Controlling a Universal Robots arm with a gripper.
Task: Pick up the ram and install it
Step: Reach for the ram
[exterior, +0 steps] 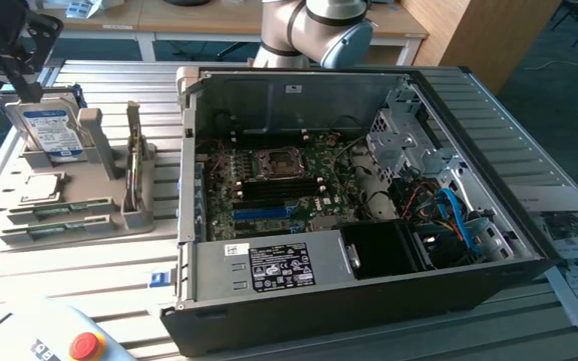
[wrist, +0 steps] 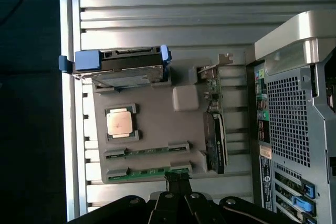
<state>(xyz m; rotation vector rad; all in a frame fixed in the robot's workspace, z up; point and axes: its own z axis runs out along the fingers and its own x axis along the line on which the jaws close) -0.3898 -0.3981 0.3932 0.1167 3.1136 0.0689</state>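
Two green ram sticks lie flat in slots of a grey parts tray point(exterior: 98, 192), one point(exterior: 60, 207) just behind the other point(exterior: 68, 225). The wrist view shows the same pair point(wrist: 147, 151) point(wrist: 147, 172) from above. My dark gripper point(exterior: 28, 89) hangs over the tray's far end, near the hard drive, well above the sticks. In the wrist view its fingers point(wrist: 178, 181) are pressed together with nothing between them, their tips in line with one end of the nearer stick.
The tray also holds a hard drive with a blue-and-white label point(exterior: 50, 128), a silver processor point(exterior: 43, 186) and an upright card point(exterior: 133, 162). On the exterior view's right lies the open computer case point(exterior: 450, 83), motherboard point(exterior: 279, 188) exposed. A red button point(exterior: 86, 346) sits near the front.
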